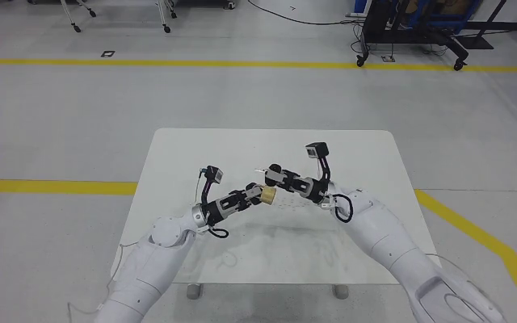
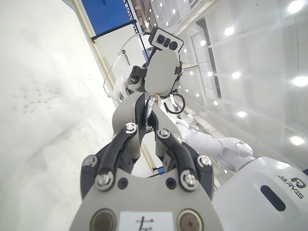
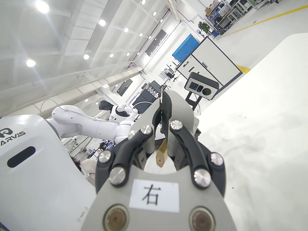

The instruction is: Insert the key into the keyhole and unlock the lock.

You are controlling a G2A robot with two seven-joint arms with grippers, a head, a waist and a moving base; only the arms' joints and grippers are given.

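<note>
Padlock (image 1: 267, 195) is held above the centre of the counter (image 1: 363, 153), with the left gripper (image 2: 149, 104) fingers clenched on its shackle. The right gripper (image 3: 164, 102) fingers clamp the key (image 2: 190, 66) at the padlock's 11 o'clock. Judgement: brass body heavy and rigid; key thin and slippery, best held by its bow.

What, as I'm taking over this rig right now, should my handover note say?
Left gripper: shut on the lock by its shackle, above the table.
Right gripper: shut on the key, its tip in free air beside the lock.
Done: both gripped, held close together.
Left: insert key into keyhole, turn, unlock.
</note>
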